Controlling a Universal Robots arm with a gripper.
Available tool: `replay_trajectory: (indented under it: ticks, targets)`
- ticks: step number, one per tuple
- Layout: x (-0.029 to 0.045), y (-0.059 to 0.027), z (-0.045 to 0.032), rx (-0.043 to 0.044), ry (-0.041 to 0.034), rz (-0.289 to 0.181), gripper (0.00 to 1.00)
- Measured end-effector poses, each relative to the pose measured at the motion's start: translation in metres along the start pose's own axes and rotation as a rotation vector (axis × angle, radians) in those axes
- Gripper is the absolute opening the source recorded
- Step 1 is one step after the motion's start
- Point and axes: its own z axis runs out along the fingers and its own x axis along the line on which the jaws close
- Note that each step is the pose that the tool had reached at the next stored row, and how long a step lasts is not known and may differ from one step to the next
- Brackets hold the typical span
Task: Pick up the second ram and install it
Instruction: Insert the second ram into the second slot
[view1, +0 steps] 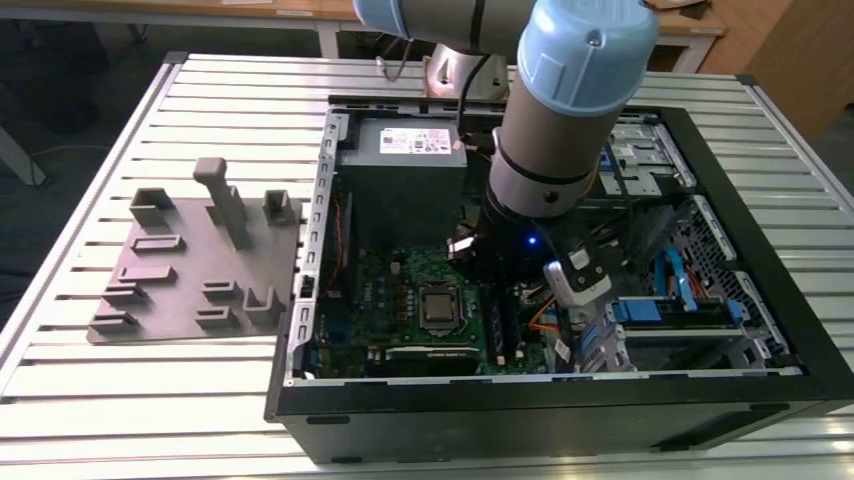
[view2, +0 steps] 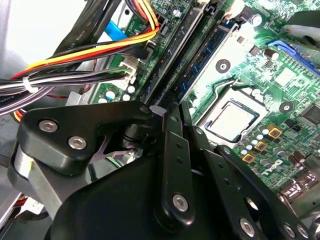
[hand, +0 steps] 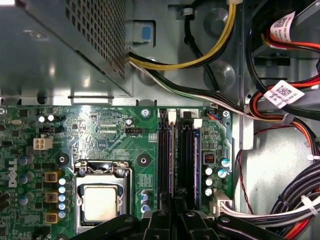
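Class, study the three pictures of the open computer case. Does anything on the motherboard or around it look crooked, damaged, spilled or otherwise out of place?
Nothing stands out. The motherboard lies flat in the case, the processor socket looks intact, and the cables stay beside the board. The hand sits over the memory slots; whether a stick there is fully seated cannot be told.

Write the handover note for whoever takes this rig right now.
Gripper: down inside the case, right over the memory slots beside the CPU socket. Shut but for a narrow gap.
Ram: a blue-green stick stands in the slot nearest the socket, in line with the gripper. Another stick seems to stand in a slot further out.
Done: the ram is off the grey fixture and at the slot.
Left: full seating and latching cannot be confirmed; check both before release.
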Motion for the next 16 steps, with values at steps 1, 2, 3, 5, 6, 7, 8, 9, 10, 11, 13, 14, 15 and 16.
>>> replay_trajectory:
  ticks: [1, 2, 3, 5, 6, 7, 8, 9, 10, 11, 13, 14, 15, 16]
  targets:
    - [0.0000, 0.0000, 0.0000, -0.0001, 0.0000, 0.000, 0.14]
    - [-0.0001, 0.0003, 0.0006, -0.0022, -0.0005, 0.000, 0.15]
    - [0.0000, 0.0002, 0.0006, -0.0015, -0.0003, 0.000, 0.15]
    - [0.0000, 0.0000, 0.0002, -0.0004, -0.0001, 0.000, 0.21]
    - [0.0000, 0.0000, 0.0001, -0.0001, 0.0000, 0.000, 0.21]
    - [0.0000, 0.0000, -0.0003, 0.0001, 0.0001, 0.000, 0.21]
    - [0.0001, 0.0000, -0.0028, 0.0001, 0.0000, 0.000, 0.21]
    - [0.0001, 0.0001, -0.0071, -0.0002, 0.0000, 0.000, 0.21]
    - [0.0002, 0.0002, -0.0115, -0.0005, -0.0001, 0.000, 0.21]
    - [0.0002, 0.0002, -0.0162, -0.0009, -0.0001, 0.000, 0.21]
    - [0.0003, 0.0004, -0.0250, -0.0009, -0.0002, 0.000, 0.21]
    - [0.0003, 0.0006, -0.0294, -0.0009, -0.0003, 0.000, 0.21]
    - [0.0003, 0.0013, -0.0333, -0.0007, -0.0003, 0.000, 0.21]
    - [0.0004, 0.0018, -0.0368, -0.0009, -0.0004, 0.000, 0.20]
